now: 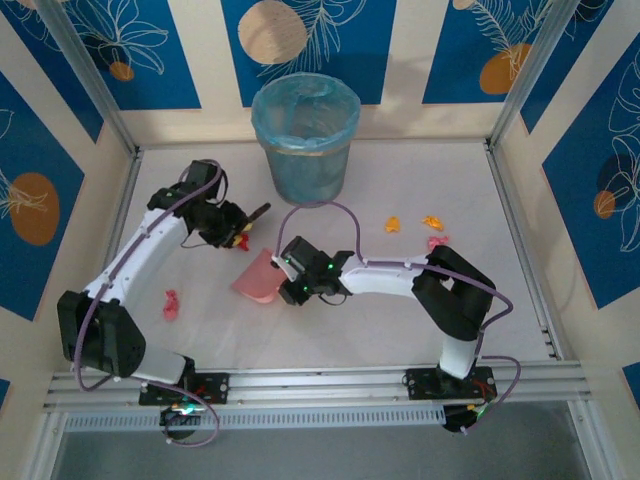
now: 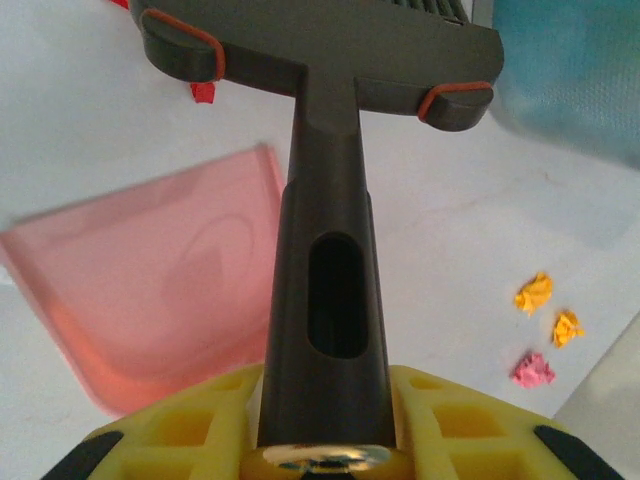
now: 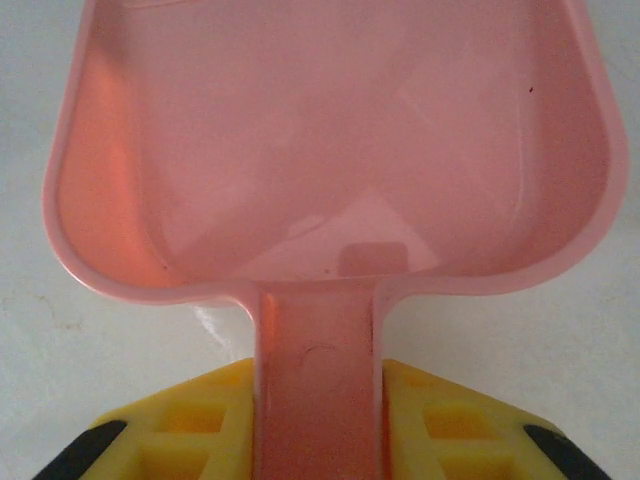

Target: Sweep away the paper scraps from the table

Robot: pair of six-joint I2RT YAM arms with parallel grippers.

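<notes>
**Sam:** What is closest to you?

**Me:** I see the metal rail [image 1: 320,378] at the front of the table [image 1: 380,330]. Both my arms are bolted there. A little way in, on my left side, one red paper scrap [image 1: 171,304] lies all alone on the table.

**Sam:** What is your right arm doing?

**Me:** My right gripper [image 1: 291,270] is near the middle of the table. It is squeezed tight on the handle of the pink dustpan [image 3: 330,130]. The yellow pads [image 3: 180,435] hug the handle from both sides. The pan lies flat on the table, with its wide mouth pointing away from the wrist.

**Sam:** And your left arm?

**Me:** My left gripper [image 1: 234,226] is a bit further back, to the left of the pan. It is clamped on the dark handle of a brush [image 2: 325,250]. A small red scrap [image 2: 203,92] sits right by the brush head.

**Sam:** Where are the other bits?

**Me:** Over on the right, well apart from the pan. Two orange-yellow scraps [image 1: 393,224] lie near each other, and a pink scrap [image 1: 437,242] is just beside them. All are on the table.

**Sam:** What is at the very back?

**Me:** A round bin [image 1: 305,140] with a blue bag in it stands at the back, in the middle. Behind it are the blue and cream wall panels [image 1: 90,50].
</notes>
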